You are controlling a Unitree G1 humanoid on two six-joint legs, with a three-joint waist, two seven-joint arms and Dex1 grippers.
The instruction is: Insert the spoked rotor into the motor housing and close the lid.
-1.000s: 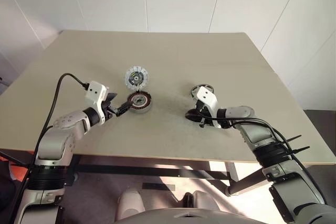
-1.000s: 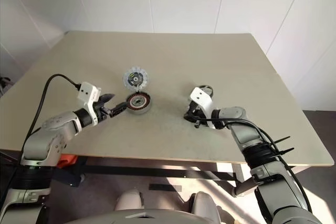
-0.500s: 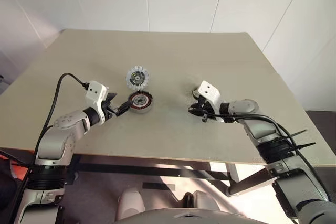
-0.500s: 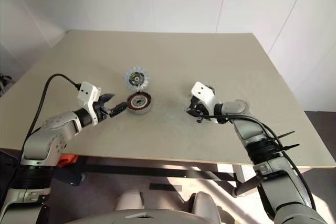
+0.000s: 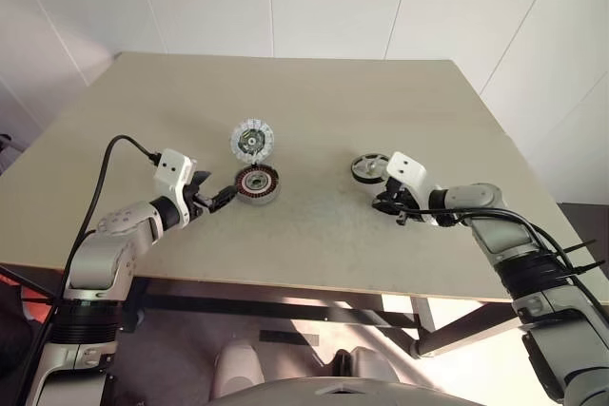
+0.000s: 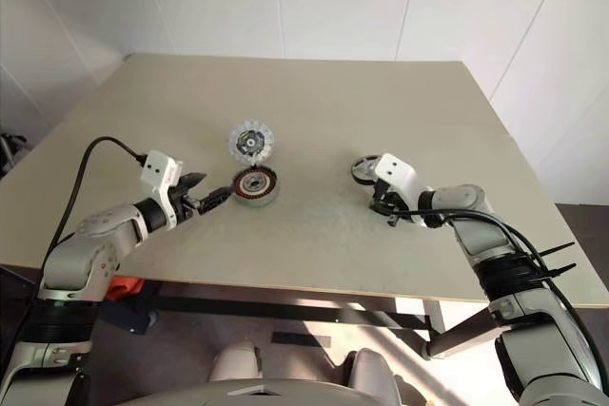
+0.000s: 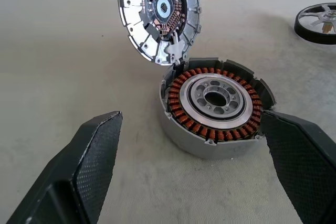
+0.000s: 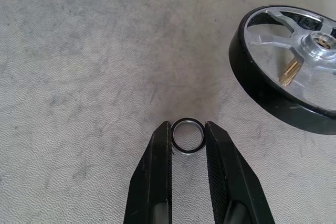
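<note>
Right gripper (image 8: 187, 136) has swung off the spoked rotor (image 5: 368, 166), pinching a small metal ring (image 8: 187, 135) — rotor at 3 o'clock of the motor housing (image 7: 216, 105); left gripper (image 7: 191, 142) spread wide — lid (image 7: 159, 10) open.

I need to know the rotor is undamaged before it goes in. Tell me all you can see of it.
The rotor is a black ring around a silvery hub with straight spokes; a small brass-coloured piece shows under one spoke. It lies flat on the table, near the right hand but apart from it. No damage shows on the visible part.
</note>
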